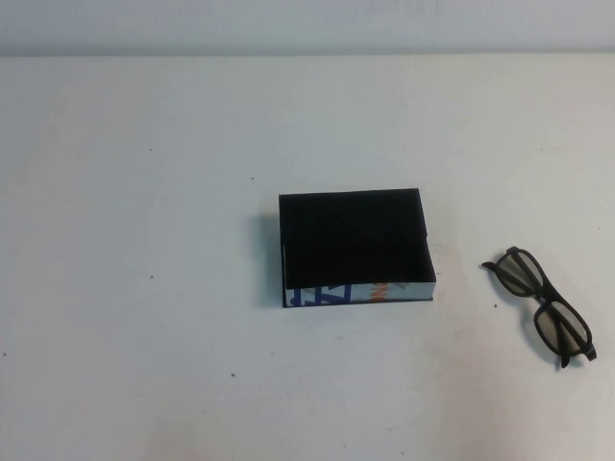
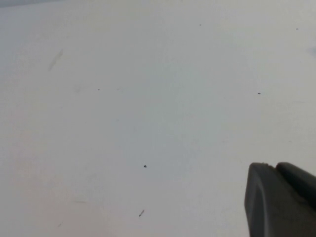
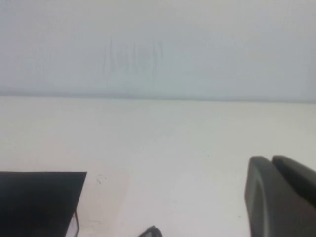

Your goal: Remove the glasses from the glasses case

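Note:
The glasses case (image 1: pixel 354 242) lies open in the middle of the white table, its dark inside empty and its white printed side facing me. The dark-framed glasses (image 1: pixel 541 303) lie on the table to the right of the case, apart from it, with the arms folded. Neither arm shows in the high view. My left gripper (image 2: pixel 274 165) is shut and empty over bare table. My right gripper (image 3: pixel 270 158) is shut and empty. The right wrist view also shows a corner of the case (image 3: pixel 39 202) and a dark tip of the glasses (image 3: pixel 152 232) at the frame's edge.
The white table (image 1: pixel 144 288) ends at a pale wall (image 1: pixel 307 24) at the back. A few small dark specks dot the surface.

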You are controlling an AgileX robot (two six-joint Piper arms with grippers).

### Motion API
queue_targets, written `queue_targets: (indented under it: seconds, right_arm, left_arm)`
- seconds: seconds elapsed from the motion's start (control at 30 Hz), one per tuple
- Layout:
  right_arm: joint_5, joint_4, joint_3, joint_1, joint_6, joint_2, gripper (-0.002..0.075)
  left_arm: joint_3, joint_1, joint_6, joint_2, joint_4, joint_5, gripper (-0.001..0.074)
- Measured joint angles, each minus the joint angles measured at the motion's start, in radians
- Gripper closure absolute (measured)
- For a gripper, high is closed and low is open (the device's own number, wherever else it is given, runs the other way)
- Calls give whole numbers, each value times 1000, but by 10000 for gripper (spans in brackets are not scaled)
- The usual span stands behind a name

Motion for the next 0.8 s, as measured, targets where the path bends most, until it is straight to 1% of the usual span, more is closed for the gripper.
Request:
queue_targets:
  seconds: [0.23,0.43,0.5,0.63,0.7,0.8]
  right_arm:
    - [-51,6,199,0,-21,-201,743]
    - [-135,37,330,-6,-9,-283,743]
    - [-100,9,339,-31,39,-335,743]
    - [56,-182,343,-111,243,-458,743]
    - [132,-234,343,-125,310,-495,743]
    - [219,-267,343,-128,352,-525,743]
  left_arm:
    - [0,0,0,0,0,0,739]
    - [0,0,0,0,0,0,739]
    - [0,0,0,0,0,0,739]
    - [0,0,0,0,0,0,739]
    - [0,0,0,0,0,0,739]
    - [0,0,0,0,0,0,739]
